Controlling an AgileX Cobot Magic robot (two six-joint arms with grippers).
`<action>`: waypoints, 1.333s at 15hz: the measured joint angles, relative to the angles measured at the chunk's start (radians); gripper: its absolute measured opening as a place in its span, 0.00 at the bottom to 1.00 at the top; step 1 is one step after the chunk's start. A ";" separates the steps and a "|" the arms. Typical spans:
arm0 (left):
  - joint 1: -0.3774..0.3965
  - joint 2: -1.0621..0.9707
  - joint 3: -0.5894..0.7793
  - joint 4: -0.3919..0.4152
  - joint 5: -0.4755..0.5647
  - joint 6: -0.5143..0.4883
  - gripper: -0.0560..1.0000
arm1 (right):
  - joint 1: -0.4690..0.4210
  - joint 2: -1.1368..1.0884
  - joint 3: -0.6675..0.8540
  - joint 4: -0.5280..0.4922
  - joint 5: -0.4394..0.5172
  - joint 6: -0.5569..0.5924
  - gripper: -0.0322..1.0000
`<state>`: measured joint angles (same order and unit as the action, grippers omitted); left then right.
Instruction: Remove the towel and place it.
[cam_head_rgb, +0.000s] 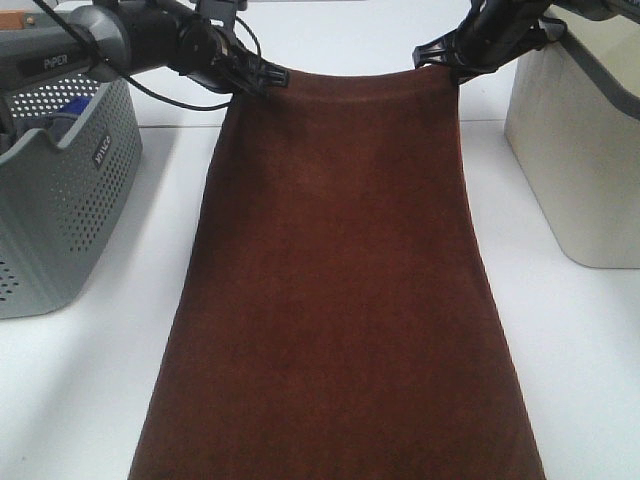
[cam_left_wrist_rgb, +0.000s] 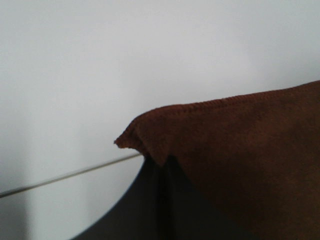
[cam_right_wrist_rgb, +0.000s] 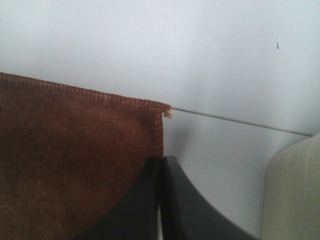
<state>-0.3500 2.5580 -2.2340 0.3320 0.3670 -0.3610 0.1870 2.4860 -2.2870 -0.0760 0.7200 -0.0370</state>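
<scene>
Towel (cam_head_rgb: 340, 300) hangs/stretches flat btwn the two arms, far short edge held up at both corners, rest running down toward the camera and off the near edge of the high view; can't tell if the lower part rests on the counter (cam_head_rgb: 90, 400) or hangs clear. Left hand (cam_head_rgb: 262, 76) is clenched on the towel's left far corner, right hand (cam_head_rgb: 440, 56) clenched on the right far corner; wrist views show each corner w/ its hem pinched in closed dark jaws. Two-corner hold w/ hands well apart keeps the top edge taut, so the cloth stays spread, no bunching, prob. so it can be laid down flat. Slight sag in the top edge mid-span. Grey basket (cam_head_rgb: 60, 180) sits just left of the towel, beige bin (cam_head_rgb: 580, 150) to the right, both apart from the cloth, so it's out of any container and removal looks done; placing is what's left. Risk: uneven lowering would wrinkle or skew it.
</scene>
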 joint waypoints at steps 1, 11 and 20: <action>0.013 0.000 0.000 0.000 -0.028 -0.012 0.05 | 0.000 0.000 0.000 0.000 -0.027 0.000 0.03; 0.036 0.070 -0.001 0.088 -0.290 -0.007 0.13 | 0.000 0.074 0.000 -0.074 -0.253 -0.001 0.03; 0.036 0.090 -0.001 0.109 -0.319 -0.007 0.60 | 0.000 0.091 0.000 -0.042 -0.289 0.002 0.63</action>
<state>-0.3140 2.6480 -2.2350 0.4410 0.0480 -0.3680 0.1870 2.5770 -2.2870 -0.1180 0.4310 -0.0350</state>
